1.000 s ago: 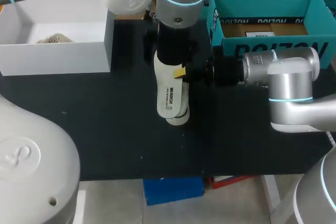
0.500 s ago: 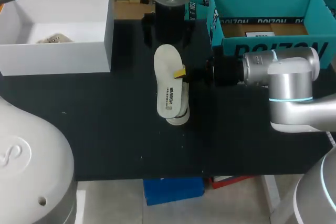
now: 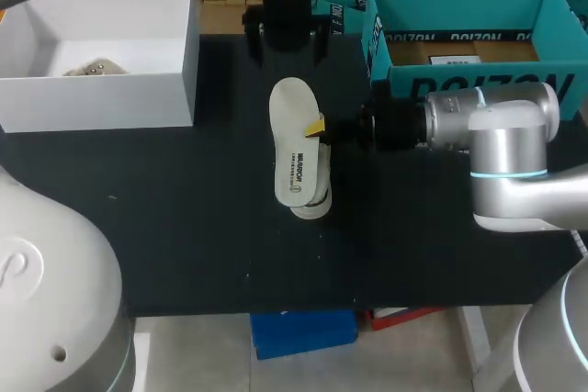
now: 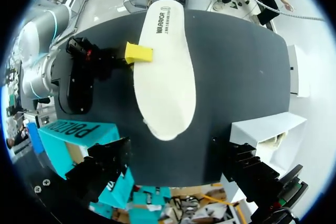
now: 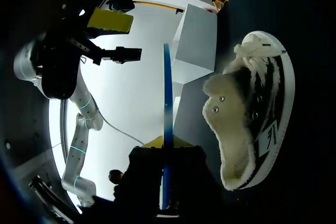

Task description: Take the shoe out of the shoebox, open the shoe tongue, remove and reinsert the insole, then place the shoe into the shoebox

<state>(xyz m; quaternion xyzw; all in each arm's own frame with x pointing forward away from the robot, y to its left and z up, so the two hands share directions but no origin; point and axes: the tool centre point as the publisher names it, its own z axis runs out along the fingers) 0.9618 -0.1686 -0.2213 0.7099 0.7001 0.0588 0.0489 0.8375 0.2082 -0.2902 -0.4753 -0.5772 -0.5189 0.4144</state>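
Right gripper point(image 3: 317, 128) was closed on the insole point(image 3: 294, 130), pinching one long edge about mid-length. In the right wrist view the insole ran edge-on out from between the yellow tips. Left gripper point(image 4: 176, 170) was spread wide, holding nothing, on the far side of the insole and level with the teal box point(image 3: 378, 39). The insole sat just off that box's near left corner, and the shoe point(image 5: 252, 124) lay right under it on the black table point(image 3: 184, 208), mostly hidden in the head view. The shoe stood on its sole with the fleece-lined opening facing up. Looked like the reinsert step. I'd put the left gripper on the shoe first, to pin it and hold the collar and tongue open. Then feed the broad forefoot end in at a shallow angle. A mid-edge pinch lets the insole pivot, and the fleece will likely drag, so push slowly and re-grip nearer the heel if it buckles. The insole's long axis ran parallel to the teal box's side wall, broad end toward the far side and printed heel end toward the near edge. The shoe's axis was roughly the same, but I couldn't tell toe from heel.
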